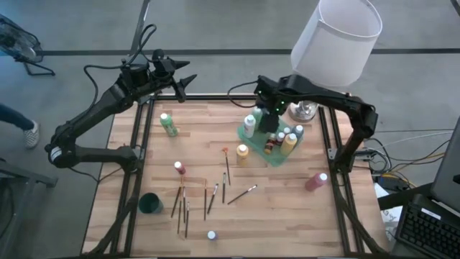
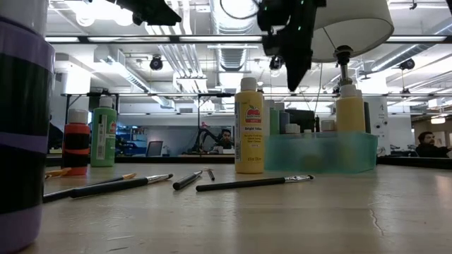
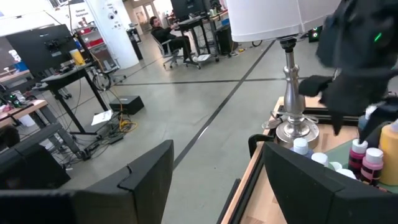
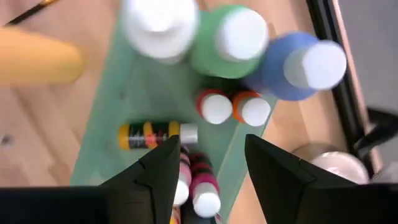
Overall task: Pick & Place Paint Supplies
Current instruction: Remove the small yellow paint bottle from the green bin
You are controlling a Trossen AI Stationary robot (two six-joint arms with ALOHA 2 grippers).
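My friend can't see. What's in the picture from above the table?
The right gripper hangs open over a green tray full of paint bottles. Brushes and more bottles lie across the wooden table, and the left gripper waits open at the far edge.

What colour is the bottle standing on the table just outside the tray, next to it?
Yellow, with a white cap: the bottle beside the tray, clearest in the low view.
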